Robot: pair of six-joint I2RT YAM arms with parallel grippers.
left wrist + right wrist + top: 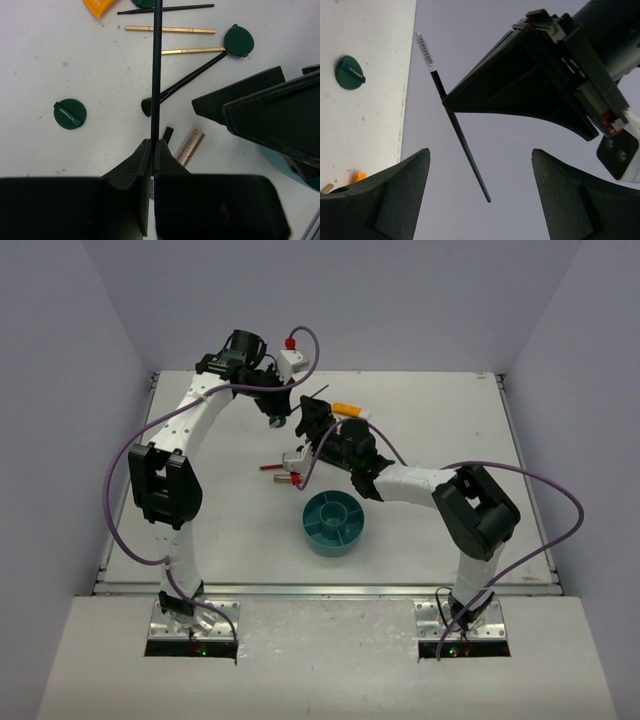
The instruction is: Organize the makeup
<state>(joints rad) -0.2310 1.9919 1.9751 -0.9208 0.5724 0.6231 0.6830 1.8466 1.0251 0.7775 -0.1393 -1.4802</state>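
My left gripper [154, 141] is shut on a thin black wand [156, 70] and holds it in the air; in the right wrist view the wand [455, 125] has a white bristle tip. My right gripper [479, 150] is open, its fingers either side of the wand's bare end without touching it. On the table below lie three dark green compacts [70, 114] [239, 41], two gold pencils [170, 30], a black brush [187, 81], a gold tube [189, 147] and an orange packet [99, 6]. In the top view both grippers [277, 412] [310, 423] meet at the table's back middle.
The teal divided bowl [333, 522] stands near the table's front middle, below the right arm's wrist. A red pencil [271, 467] lies to its upper left. Grey walls close in the table on three sides.
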